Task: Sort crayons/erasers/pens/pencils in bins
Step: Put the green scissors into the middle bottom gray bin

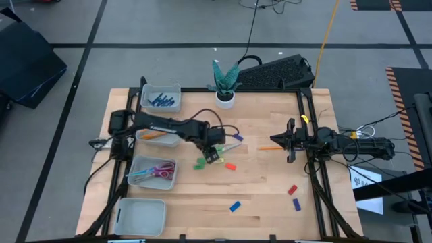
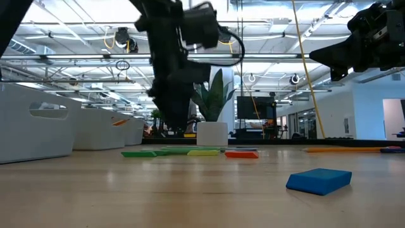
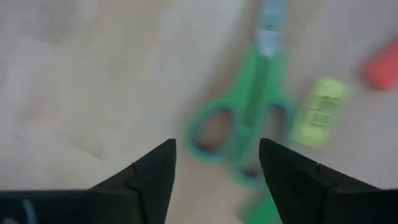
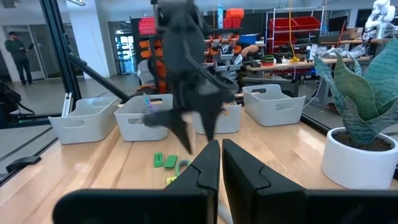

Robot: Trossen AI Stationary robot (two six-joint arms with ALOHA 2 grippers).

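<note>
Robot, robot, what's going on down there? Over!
Left gripper open over green scissors. Right gripper shut, empty, waiting at table's right side. Erasers loose on table. Nothing blocking.

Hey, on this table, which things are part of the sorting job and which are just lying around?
Job: bins, pens already binned, orange pencil, green eraser, red eraser, blue eraser, yellow eraser, green scissors.
Lying about: potted plant, keyboard.
</note>
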